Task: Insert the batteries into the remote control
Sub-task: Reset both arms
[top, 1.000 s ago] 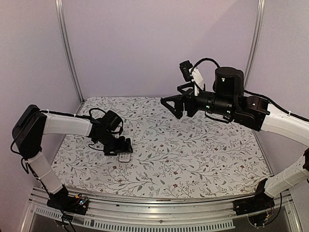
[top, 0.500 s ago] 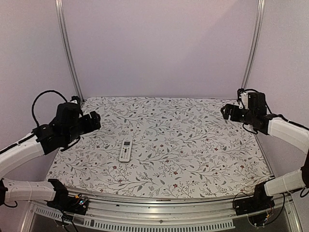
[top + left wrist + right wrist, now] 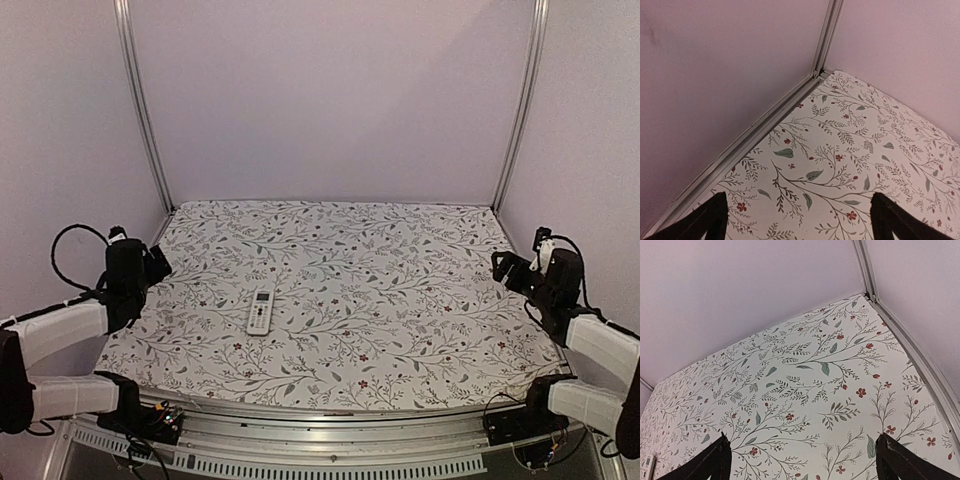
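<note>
Comparing with view one second earlier: both arms pulled back from remote control to side edges of table; left arm had been down over remote control. Cloth bare all round remote control, wide room. Left gripper well left of remote control, fingers spread, empty. Right gripper far right of it, spread, empty. Remote control face up. Right wrist view catches its end at lower-left edge; left wrist view faces cloth corner.

White shells over black joints on the left arm and right arm — black cables loop at each wrist, jaws black and tapered, bases black and blocky with thin wires
</note>
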Robot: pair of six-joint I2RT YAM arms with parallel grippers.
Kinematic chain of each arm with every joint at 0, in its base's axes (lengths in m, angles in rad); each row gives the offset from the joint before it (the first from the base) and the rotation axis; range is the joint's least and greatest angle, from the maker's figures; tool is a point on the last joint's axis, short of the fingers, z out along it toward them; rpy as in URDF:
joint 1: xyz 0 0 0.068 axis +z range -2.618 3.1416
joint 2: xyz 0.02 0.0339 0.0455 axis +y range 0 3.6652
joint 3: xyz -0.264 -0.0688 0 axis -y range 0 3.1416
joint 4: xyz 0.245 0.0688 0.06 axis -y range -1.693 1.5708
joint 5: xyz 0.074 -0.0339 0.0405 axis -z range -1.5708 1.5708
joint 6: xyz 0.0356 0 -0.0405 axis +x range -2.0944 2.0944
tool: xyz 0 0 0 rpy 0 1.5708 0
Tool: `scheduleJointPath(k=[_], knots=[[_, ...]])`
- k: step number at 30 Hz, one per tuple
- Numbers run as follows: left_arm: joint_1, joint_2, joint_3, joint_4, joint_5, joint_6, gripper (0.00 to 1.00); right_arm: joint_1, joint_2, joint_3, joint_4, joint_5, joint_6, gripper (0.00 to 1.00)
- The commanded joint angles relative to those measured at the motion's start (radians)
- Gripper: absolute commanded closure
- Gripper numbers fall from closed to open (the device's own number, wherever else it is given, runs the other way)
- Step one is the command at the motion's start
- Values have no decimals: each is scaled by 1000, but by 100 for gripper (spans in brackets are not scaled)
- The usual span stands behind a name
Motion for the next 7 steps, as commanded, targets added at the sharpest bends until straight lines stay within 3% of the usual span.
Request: scheduleJointPath(k=[1, 4, 7], knots=[[4, -59, -174, 466, -73, 179, 1, -3, -82, -76, 100, 28, 20, 1], [2, -83, -257, 637, -18, 264, 2, -3, -116, -95, 128, -11, 0, 1], [-4, -54, -272, 654, -16, 287, 2, -3, -116, -95, 140, -39, -10, 1]])
